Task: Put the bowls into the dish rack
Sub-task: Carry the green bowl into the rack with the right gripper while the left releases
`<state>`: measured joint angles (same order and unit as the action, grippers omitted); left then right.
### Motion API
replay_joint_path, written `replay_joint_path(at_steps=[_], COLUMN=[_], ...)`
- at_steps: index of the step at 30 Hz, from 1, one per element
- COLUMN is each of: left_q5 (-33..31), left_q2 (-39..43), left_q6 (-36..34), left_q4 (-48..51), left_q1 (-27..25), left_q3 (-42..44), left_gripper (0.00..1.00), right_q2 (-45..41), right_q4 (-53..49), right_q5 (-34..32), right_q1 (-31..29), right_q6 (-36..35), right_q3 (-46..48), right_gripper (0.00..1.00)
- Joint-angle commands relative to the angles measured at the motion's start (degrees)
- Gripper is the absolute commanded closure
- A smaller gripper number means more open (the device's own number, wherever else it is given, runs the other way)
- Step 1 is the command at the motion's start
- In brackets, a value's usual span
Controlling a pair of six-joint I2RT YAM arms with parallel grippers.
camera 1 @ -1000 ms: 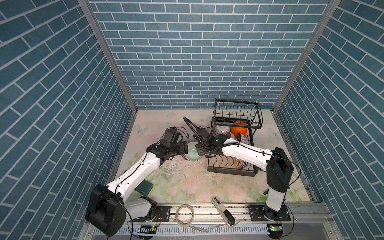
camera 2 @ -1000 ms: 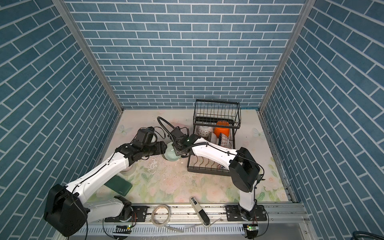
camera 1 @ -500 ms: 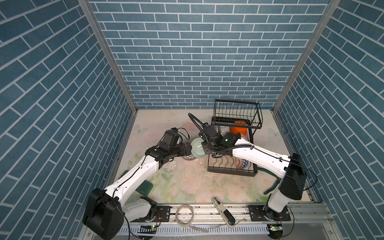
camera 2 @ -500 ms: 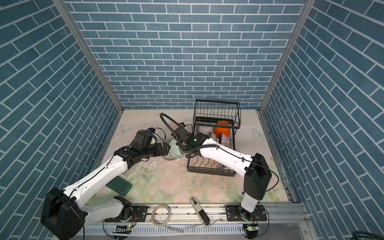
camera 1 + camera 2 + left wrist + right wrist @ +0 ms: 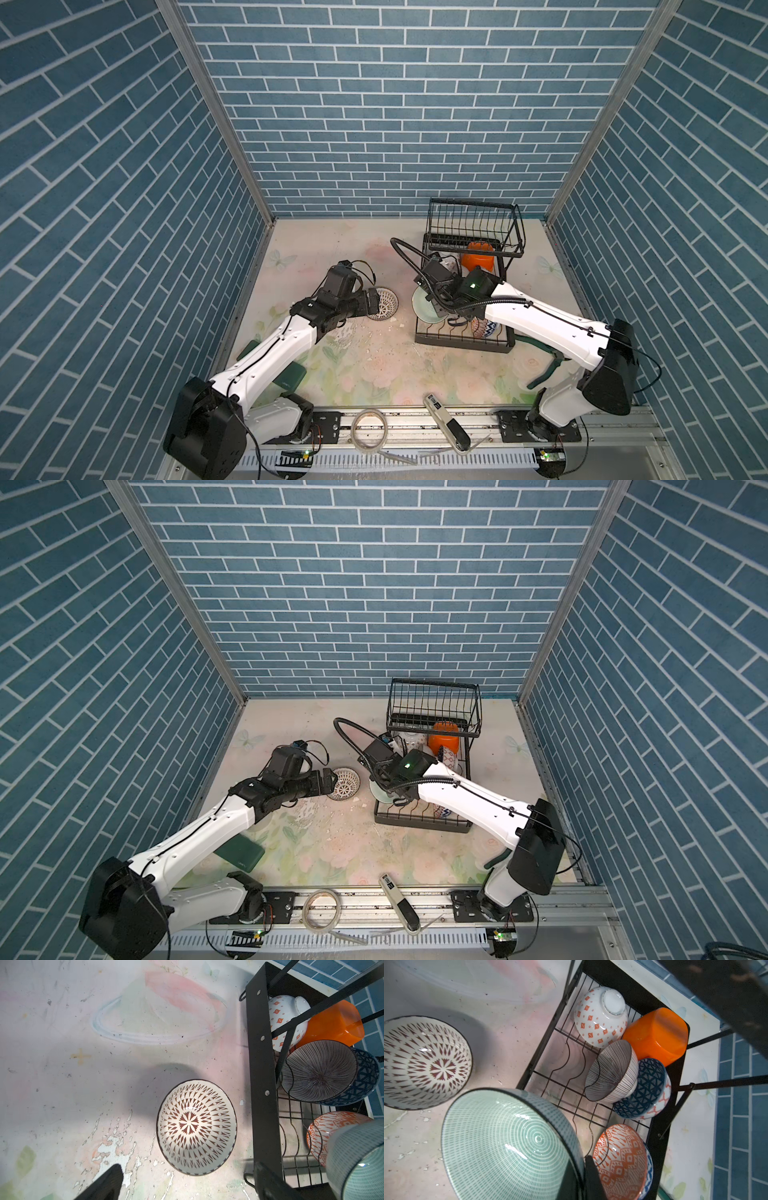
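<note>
Black wire dish rack [image 5: 461, 345] holds several bowls on its lower tier. The right pincer [image 5: 584, 1169] is clamped on the rim of the tilted green bowl [image 5: 508, 1142] at the rack's edge. A thin rim grip risks slipping or striking racked bowls. The left pincer [image 5: 374, 302] gapes wide and empty over the brown-patterned bowl [image 5: 196, 1126], which sits on the tabletop [image 5: 374, 365].

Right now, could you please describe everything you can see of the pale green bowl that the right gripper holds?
The pale green bowl looks like glossy ceramic: round, with white concentric rings and dashes inside, a dark rim and a dotted outside. The right gripper is shut on its rim. It is tilted somewhat, opening facing mostly up, at the rack's front left corner in both top views. Whether it touches the wires cannot be told.
</note>
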<state>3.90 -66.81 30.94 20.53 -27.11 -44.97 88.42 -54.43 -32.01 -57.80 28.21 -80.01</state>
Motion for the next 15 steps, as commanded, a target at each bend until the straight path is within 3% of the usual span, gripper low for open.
replay_joint_path(at_steps=[1, 15], left_q5=[-0.9, -1.4], left_q2=[1.3, 1.6], left_q6=[0.3, 0.5], left_q4=[-0.7, 0.7], left_q1=[0.1, 0.2], left_q3=[0.9, 1.0], left_gripper=[0.0, 0.0], right_q2=[-2.0, -1.3], right_q4=[-3.4, -11.7], right_q5=[-3.8, -8.8], right_q1=[0.0, -0.2], right_q6=[4.1, 6.1], right_q3=[1.9, 2.3], right_gripper=[1.0, 1.0])
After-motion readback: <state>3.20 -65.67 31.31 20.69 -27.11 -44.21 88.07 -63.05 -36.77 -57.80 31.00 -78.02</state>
